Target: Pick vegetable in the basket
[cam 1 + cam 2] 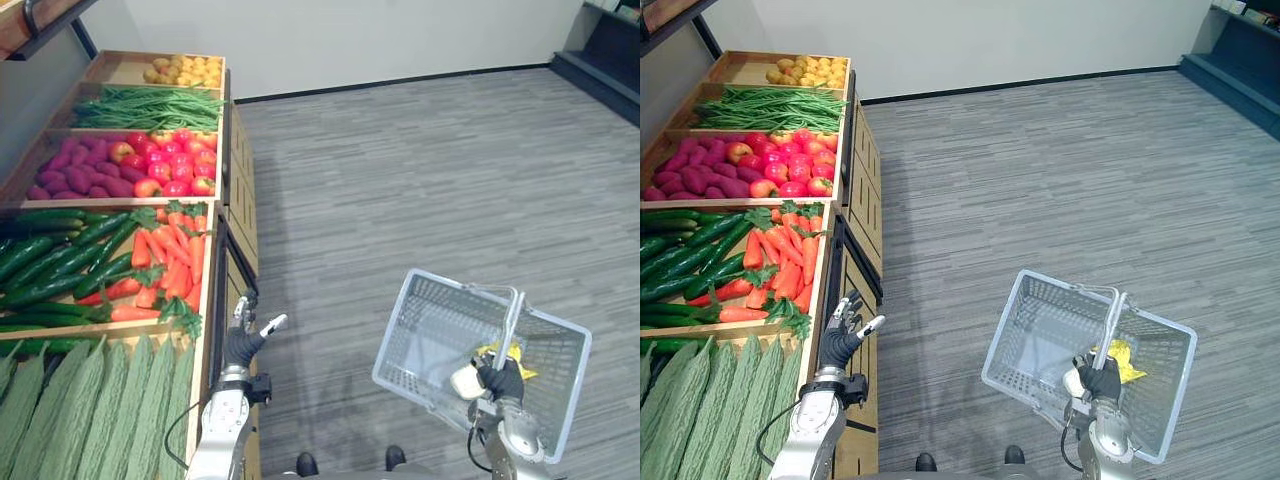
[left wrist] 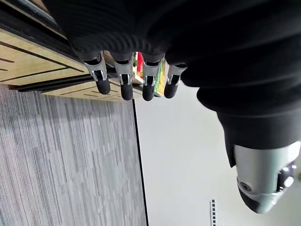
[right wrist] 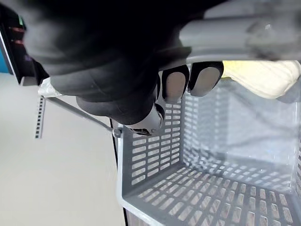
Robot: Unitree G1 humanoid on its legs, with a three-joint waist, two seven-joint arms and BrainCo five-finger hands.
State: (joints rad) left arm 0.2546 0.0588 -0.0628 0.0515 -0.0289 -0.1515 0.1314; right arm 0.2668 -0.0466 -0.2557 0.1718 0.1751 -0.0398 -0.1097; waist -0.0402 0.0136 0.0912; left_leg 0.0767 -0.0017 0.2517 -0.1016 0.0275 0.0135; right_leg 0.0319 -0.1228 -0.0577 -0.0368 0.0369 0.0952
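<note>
L robot hand (image 1: 243,343) empty, fingers spread, lower centre-left; carrots (image 1: 172,262) just up-left of it, long axes ~up-down in frame; R robot hand (image 1: 497,382) curled round basket handle (image 1: 511,320), lower right

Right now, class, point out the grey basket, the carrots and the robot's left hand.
grey basket (image 1: 425,325), left eye view, mesh side wall.
carrots (image 1: 170,262), left eye view, middle of pile.
left hand (image 1: 243,347), left eye view, dark cover.

Grey striped floor (image 1: 420,180) meets a white wall (image 1: 400,40).
</note>
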